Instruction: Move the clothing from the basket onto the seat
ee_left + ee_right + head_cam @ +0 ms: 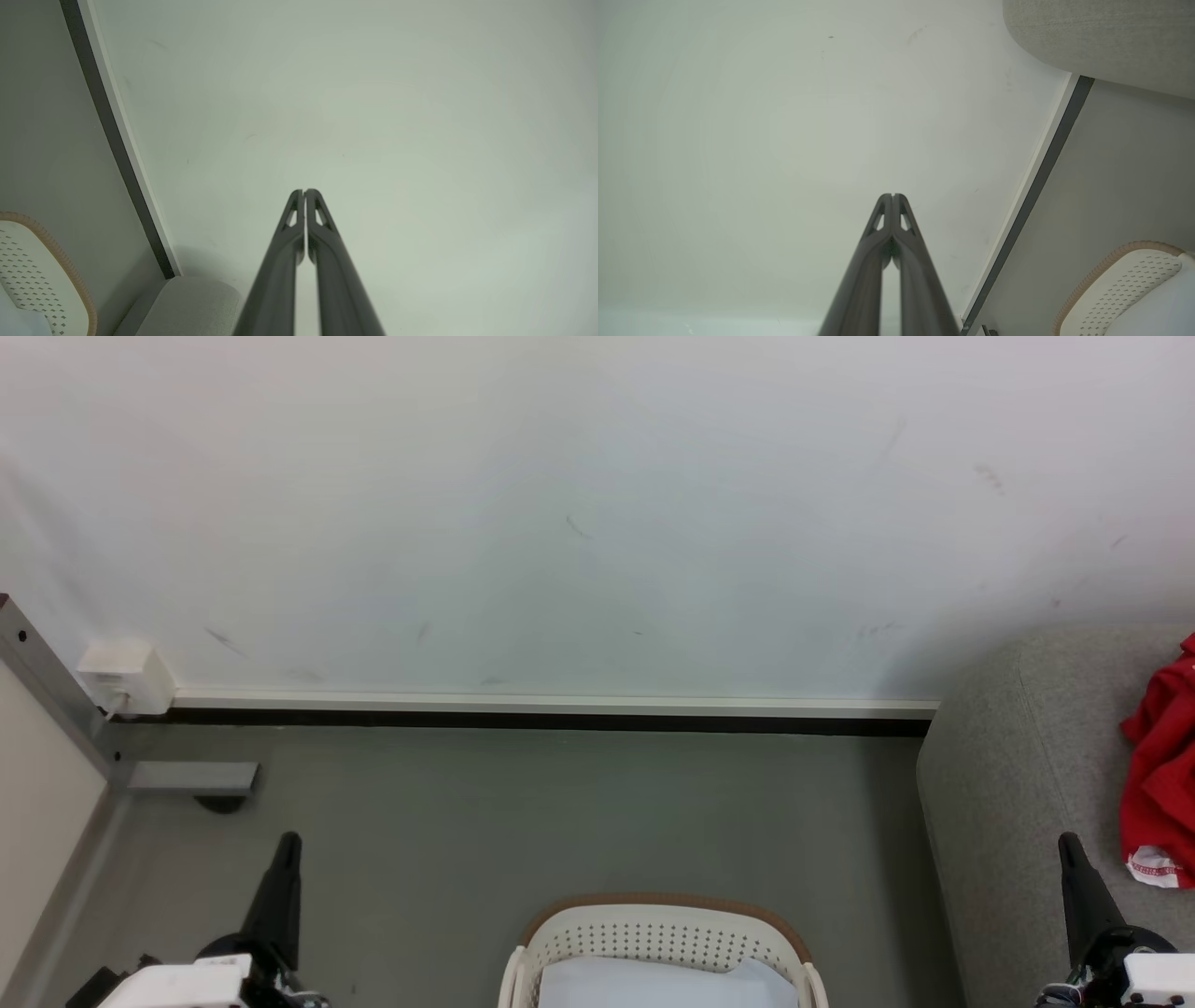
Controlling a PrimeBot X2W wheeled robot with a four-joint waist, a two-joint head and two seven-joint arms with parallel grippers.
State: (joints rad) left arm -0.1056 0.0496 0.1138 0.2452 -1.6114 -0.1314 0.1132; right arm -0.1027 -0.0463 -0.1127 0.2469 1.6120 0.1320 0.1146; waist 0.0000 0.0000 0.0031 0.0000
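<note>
The cream basket [653, 933] with its brown rim stands on the floor at the bottom centre of the head view, a plain pale cloth [653, 985] inside it. It also shows as the basket [32, 275] in the left wrist view and the basket [1120, 280] in the right wrist view. Red clothing [1162, 775] with white trim lies on the grey seat [1018, 784] at the right edge. My left gripper [289, 845] is shut and empty at the lower left, tips together [304, 191]. My right gripper [1067, 845] is shut and empty beside the seat, fingertips touching [893, 195].
A white wall with a pale and black skirting [551, 709] runs across the back. At the left stand a white box [126, 674] on the wall, a metal frame [56, 700] and a grey bracket [191, 777]. Grey floor [560, 812] lies between basket and wall.
</note>
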